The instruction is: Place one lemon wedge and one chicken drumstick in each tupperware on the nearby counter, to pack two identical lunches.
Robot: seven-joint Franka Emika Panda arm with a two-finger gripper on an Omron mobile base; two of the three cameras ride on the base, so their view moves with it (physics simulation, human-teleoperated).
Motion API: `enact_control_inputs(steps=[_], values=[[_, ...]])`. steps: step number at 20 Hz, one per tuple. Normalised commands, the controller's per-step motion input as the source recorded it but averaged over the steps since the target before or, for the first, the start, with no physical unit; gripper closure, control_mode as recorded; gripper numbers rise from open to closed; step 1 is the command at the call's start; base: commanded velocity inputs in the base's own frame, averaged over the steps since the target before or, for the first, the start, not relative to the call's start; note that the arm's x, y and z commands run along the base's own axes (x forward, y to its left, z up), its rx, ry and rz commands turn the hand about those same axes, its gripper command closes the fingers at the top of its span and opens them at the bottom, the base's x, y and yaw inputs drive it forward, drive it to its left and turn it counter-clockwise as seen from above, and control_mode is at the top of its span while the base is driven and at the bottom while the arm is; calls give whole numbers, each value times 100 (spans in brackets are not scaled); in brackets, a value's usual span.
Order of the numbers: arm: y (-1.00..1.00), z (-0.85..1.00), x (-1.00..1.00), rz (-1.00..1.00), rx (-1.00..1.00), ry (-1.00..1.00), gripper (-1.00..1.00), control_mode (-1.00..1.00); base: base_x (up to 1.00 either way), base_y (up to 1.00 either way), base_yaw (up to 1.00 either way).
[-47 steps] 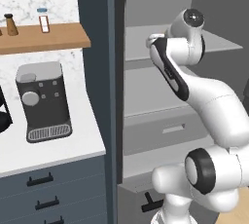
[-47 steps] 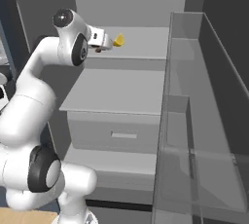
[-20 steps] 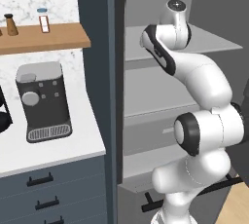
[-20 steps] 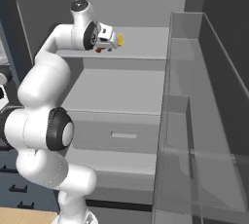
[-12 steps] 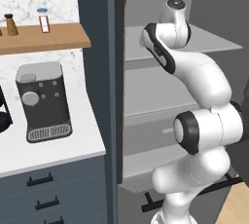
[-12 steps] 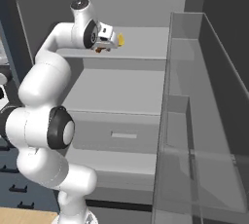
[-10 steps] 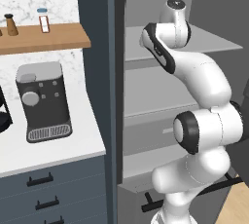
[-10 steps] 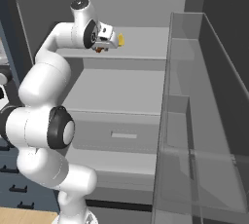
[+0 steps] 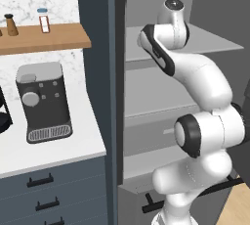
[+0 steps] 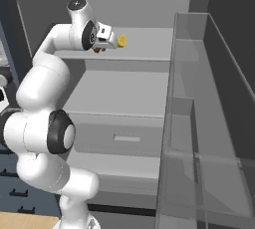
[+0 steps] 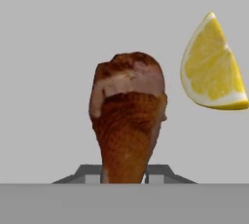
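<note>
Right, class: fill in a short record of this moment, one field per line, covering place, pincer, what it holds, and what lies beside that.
place: top shelf of an open fridge
pincer: shut on the drumstick
drumstick: reddish-brown, narrow end between the pincer's tips, in the hand view
lemon wedge: yellow, on the shelf beside the drumstick, apart from it
counter: left of the fridge, with a coffee machine

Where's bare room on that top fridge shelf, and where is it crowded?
Bare shelf lies right of the lemon wedge, toward the door bin. It is crowded at the left, where the hand is shut on the drumstick beside the wedge.
</note>
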Motion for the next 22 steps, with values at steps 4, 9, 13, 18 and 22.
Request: enact_control_inputs(steps=[4, 9, 13, 18, 22], values=[[5, 0, -39, 0, 0, -22, 100, -100, 0, 0, 0], [-1, 0, -67, 0, 2, -11, 100, -100, 0, 0, 0], [-9, 1, -100, 0, 8, -7, 100, -100, 0, 0, 0], [-25, 9, -100, 0, 7, 3, 100, -100, 0, 0, 0], [-24, -23, -100, 2, 0, 6, 100, -100, 0, 0, 0]])
